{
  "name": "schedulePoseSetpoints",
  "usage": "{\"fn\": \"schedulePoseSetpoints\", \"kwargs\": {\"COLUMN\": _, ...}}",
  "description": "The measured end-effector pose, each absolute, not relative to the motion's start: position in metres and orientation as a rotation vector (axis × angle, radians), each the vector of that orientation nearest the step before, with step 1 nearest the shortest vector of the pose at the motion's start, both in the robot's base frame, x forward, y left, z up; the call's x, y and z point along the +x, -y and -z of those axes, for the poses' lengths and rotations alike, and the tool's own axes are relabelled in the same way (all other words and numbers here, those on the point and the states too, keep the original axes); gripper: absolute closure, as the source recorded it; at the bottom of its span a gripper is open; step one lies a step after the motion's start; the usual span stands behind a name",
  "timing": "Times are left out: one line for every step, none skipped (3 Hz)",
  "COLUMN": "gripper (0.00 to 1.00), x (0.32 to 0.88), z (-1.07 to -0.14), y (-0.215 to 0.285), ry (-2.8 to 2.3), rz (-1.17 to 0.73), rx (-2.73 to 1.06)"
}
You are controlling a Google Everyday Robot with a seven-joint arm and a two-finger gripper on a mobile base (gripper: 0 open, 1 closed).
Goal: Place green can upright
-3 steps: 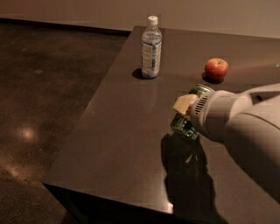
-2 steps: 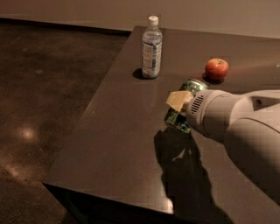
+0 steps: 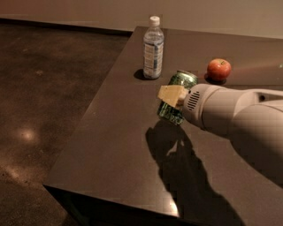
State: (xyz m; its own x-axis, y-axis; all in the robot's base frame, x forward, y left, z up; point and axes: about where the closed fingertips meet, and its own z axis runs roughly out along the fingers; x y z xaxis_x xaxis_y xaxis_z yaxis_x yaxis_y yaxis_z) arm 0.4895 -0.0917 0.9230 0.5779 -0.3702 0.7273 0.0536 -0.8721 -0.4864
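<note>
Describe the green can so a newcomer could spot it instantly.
On the dark table, find the clear water bottle and the red apple. Just in front of them, the gripper of the pale arm holds the green can, tilted, off the tabletop. It is the only green metal thing there.

A dark table stands on a mottled brown floor (pale wall behind).

The dark bench stands on a brown floor. A water bottle stands upright near its far left edge. A red apple sits well apart, to the right. The gripper hangs over the bench, holding the green can tilted.
</note>
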Motion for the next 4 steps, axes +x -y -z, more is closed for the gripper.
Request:
{"fn": "schedulePoseSetpoints", "kwargs": {"gripper": 1.0, "x": 0.4916, "z": -0.9216, "y": 0.0897, "ry": -0.193, "rz": 1.247, "rx": -2.361}}
{"fn": "schedulePoseSetpoints", "kwargs": {"gripper": 1.0, "x": 0.4923, "z": -0.9179, "y": 0.0913, "ry": -0.175, "rz": 1.26, "rx": -2.382}}
{"fn": "schedulePoseSetpoints", "kwargs": {"gripper": 1.0, "x": 0.4936, "z": -0.9167, "y": 0.0904, "ry": -0.107, "rz": 1.325, "rx": -2.36}}
{"fn": "schedulePoseSetpoints", "kwargs": {"gripper": 1.0, "x": 0.499, "z": -0.9238, "y": 0.0857, "ry": 0.02, "rz": 1.466, "rx": -2.277}}
